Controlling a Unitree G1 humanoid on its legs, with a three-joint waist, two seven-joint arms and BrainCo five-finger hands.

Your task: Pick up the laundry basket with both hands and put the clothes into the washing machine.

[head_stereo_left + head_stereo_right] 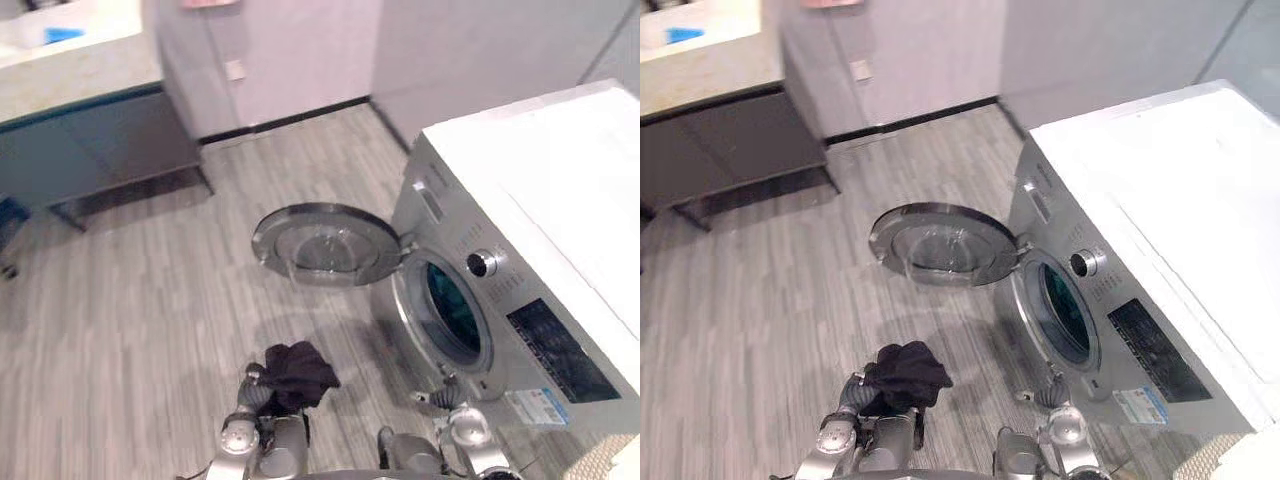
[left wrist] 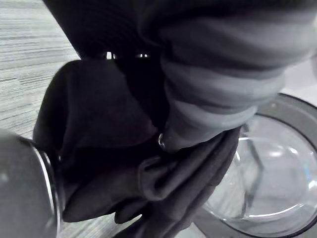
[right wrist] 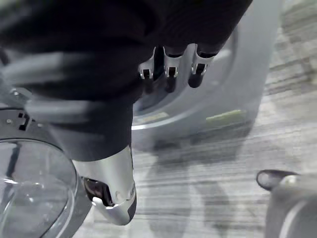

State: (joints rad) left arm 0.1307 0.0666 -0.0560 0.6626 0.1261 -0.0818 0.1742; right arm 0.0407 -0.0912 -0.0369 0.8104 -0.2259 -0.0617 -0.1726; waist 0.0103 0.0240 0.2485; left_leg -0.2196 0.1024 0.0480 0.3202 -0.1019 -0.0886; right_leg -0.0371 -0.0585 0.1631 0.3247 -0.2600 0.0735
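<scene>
A dark garment is seen bunched in the left hand low in the foreground. In the left wrist view its folds are gripped by curled fingers and the cloth hangs over the grey plank floor. The garment is held just short of the washing machine, a silver front-loader standing to the robot's right, and is well apart from the drum opening, inside which something teal can be made out. The round glass door is swung fully open toward the robot's left, and its pane also appears past the cloth in the left wrist view. The right hand is shown empty near the lower front of the machine. Its fingers are held straight and close side by side, the dark tips pointing at the machine's front panel, with the thumb set apart and nothing pinched between them. A pale woven rim is glimpsed at the lower right corner beside the machine; whether it is the laundry basket cannot be told. A counter with a dark base is seen against the far wall at the robot's left, well apart from the machine.
</scene>
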